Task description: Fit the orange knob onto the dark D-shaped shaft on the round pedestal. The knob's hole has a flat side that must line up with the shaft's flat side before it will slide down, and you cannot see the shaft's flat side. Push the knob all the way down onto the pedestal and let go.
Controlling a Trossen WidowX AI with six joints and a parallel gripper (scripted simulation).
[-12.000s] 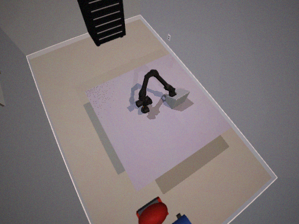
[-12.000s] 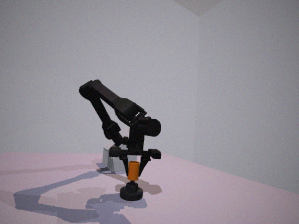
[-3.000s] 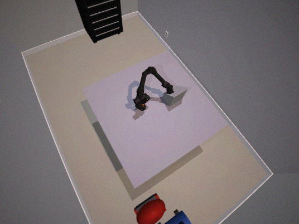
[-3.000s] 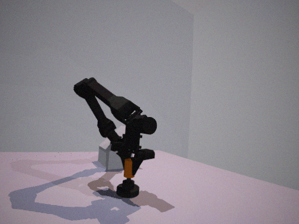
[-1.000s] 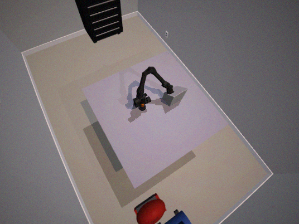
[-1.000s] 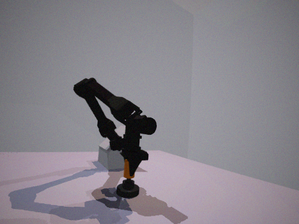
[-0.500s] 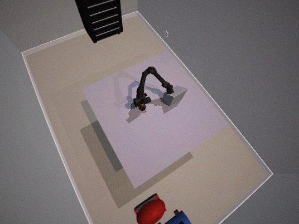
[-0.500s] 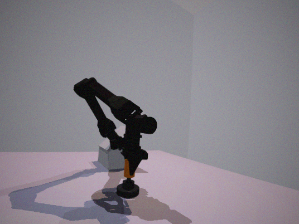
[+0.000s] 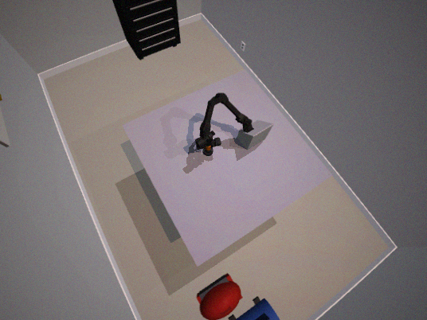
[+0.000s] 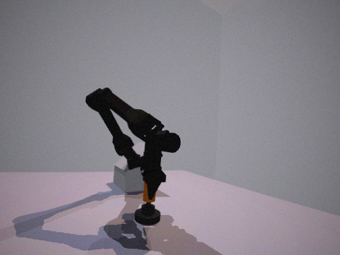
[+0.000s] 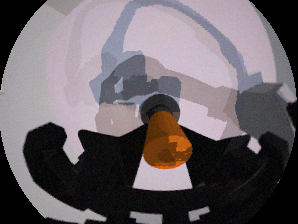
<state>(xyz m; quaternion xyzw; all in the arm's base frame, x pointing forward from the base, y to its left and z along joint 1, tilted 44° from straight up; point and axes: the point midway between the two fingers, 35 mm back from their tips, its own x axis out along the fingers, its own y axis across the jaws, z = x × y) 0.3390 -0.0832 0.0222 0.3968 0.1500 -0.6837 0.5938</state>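
My gripper [image 10: 150,194] [image 9: 207,150] [image 11: 162,127] is shut on the orange knob [image 10: 146,194] [image 11: 164,141] [image 9: 207,150] and holds it upright. The knob's lower end sits right on top of the dark shaft [image 10: 148,207] [image 11: 160,106], which stands on the round black pedestal [image 10: 147,218]. In the exterior view only a little of the shaft shows between the knob and the pedestal. In the wrist view the knob points straight at the shaft's dark top; the shaft's flat side is hidden.
A grey block [image 10: 126,179] [image 9: 252,136] carries the arm's base, just behind the pedestal. The pale table [image 9: 239,191] stands on a beige floor. A black shelf [image 9: 149,25] stands far back; red and blue objects [image 9: 220,298] lie beyond the table's near end.
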